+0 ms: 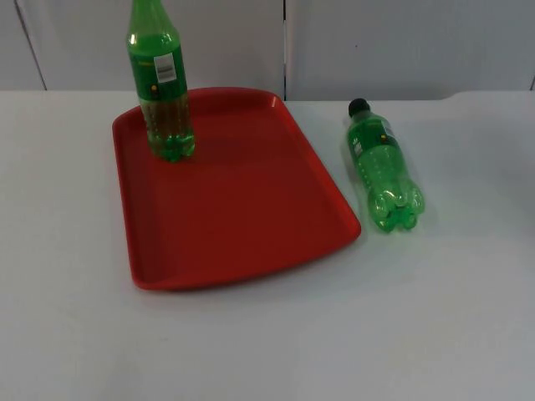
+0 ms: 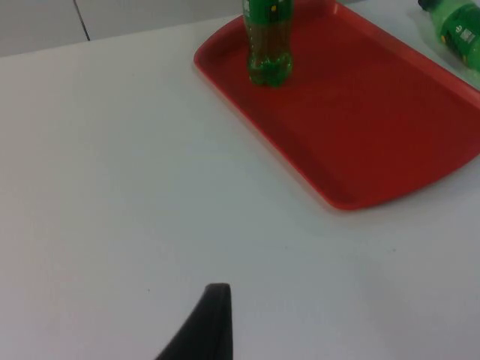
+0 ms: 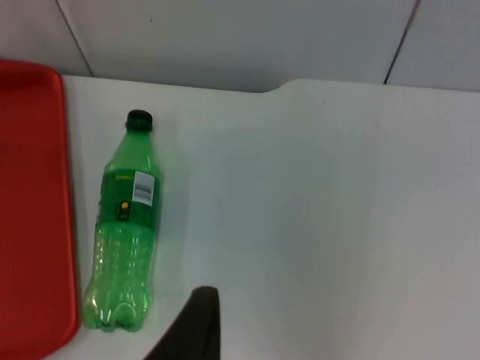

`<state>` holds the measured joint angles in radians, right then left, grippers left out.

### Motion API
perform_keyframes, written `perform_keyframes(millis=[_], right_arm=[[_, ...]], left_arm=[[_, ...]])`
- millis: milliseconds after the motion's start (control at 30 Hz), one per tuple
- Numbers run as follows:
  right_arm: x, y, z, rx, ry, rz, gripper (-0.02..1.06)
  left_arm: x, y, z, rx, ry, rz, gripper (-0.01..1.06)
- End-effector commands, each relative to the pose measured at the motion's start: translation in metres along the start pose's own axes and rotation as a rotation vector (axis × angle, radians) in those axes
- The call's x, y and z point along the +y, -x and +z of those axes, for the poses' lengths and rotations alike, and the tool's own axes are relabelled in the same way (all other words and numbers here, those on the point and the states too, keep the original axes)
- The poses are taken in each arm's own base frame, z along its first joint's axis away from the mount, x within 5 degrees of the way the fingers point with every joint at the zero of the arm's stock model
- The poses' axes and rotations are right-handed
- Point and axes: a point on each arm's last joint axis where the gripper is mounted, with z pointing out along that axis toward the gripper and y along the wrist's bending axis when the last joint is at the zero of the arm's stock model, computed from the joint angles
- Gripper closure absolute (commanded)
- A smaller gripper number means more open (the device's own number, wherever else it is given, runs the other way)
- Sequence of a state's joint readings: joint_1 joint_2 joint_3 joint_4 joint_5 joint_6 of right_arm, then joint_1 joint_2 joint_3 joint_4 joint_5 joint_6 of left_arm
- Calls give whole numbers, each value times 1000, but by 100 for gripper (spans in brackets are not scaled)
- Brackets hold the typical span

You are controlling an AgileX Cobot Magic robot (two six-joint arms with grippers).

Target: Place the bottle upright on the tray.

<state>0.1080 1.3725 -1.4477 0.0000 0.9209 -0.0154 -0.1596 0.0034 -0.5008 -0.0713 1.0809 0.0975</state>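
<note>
Top view: red plastic tray (image 1: 242, 209) flat on the white table (image 1: 267, 342), long side running away from the camera. Standing upright in its far left corner, a green plastic soda bottle (image 1: 163, 92) with a green label and a white barcode patch, base on the tray floor, neck cut by the picture's edge. Just beside the tray's right rim, apart from it, a second green soda bottle (image 1: 383, 167) lying on its side on the table, black cap toward the grey partition wall (image 1: 401, 42), lobed base toward the camera.

Left wrist view: same tray (image 2: 375, 142) seen at an angle, with the upright bottle (image 2: 268, 45) near its far corner, amber-tinted liquid low in the body. Part of the lying bottle (image 2: 457, 30) past the far rim. Left gripper (image 2: 202, 326) over bare table, well apart from the tray; one black fingertip in sight, so open or closed cannot be told.

Right wrist view: lying bottle (image 3: 126, 232) lengthwise just beside the tray's edge (image 3: 34, 195), not touching it, black cap toward the wall. Right gripper (image 3: 191, 322) high above the table, apart from the bottle; state likewise cannot be told.
</note>
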Motion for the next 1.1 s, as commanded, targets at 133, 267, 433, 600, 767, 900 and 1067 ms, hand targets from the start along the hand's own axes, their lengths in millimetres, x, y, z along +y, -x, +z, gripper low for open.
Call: perform_keyframes(millis=[133, 267, 433, 600, 767, 900, 1067], right_arm=[[7, 40, 46, 85, 96, 66, 0], [15, 54, 76, 145, 143, 75, 0], [39, 61, 120, 251, 182, 55, 0], [74, 59, 160, 301, 215, 16, 0], [105, 45, 209, 355, 113, 51, 0], [113, 36, 232, 388, 97, 91, 0], [126, 18, 266, 435, 109, 108, 0]], left_arm=[[1, -1, 1, -3, 5, -2, 0], [1, -1, 1, -3, 5, -2, 0], [1, -1, 1, -3, 5, -2, 0], [1, -1, 1, -3, 5, -2, 0], [1, -1, 1, -3, 5, -2, 0], [1, -1, 1, -3, 5, -2, 0], [1, -1, 1, -3, 5, -2, 0]])
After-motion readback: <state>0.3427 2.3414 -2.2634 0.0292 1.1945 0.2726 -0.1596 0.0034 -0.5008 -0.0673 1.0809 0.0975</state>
